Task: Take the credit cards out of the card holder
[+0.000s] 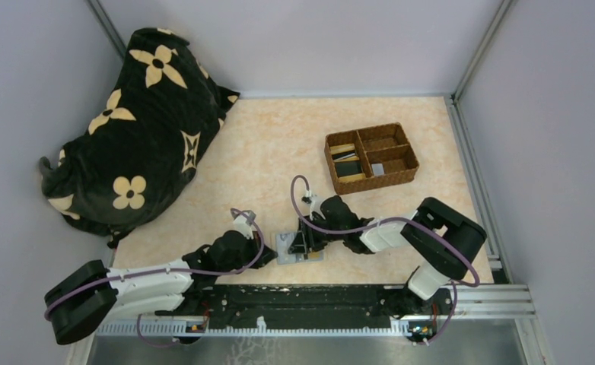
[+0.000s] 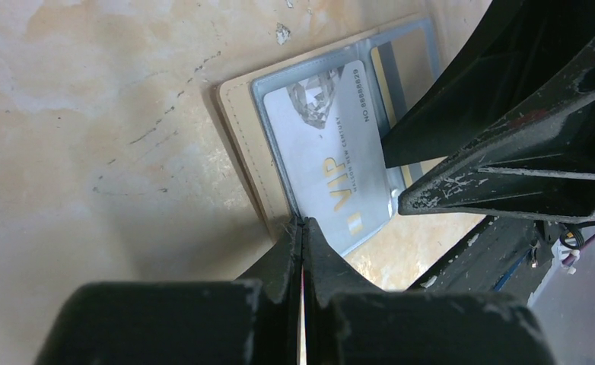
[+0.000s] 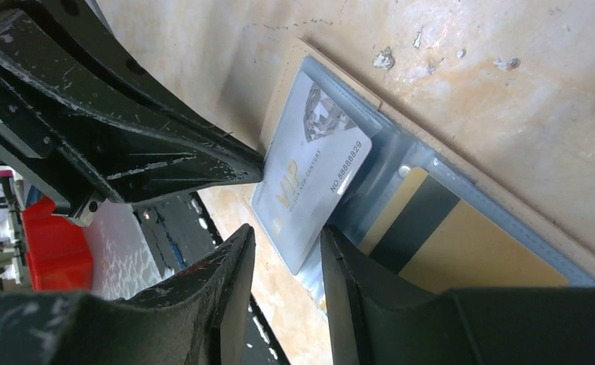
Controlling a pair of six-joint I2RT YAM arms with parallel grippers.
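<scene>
Credit card (image 3: 310, 190), white, pokes from the open card holder (image 3: 389, 171) at the table's (image 1: 279, 152) 6 o'clock: light, stiff, slick. Pinch its free corner, inside your open right gripper (image 3: 287, 237); closed left gripper (image 2: 303, 228) pins the holder.

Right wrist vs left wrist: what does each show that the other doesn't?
Only right wrist: most of the tan-gold plastic card, with its dark magnetic stripe. Both: the left gripper shut, tips at the edge of the cream-beige folding card holder; the grey-white VIP card in the holder's blue-grey pocket, and the right gripper open around that card's corner.
</scene>
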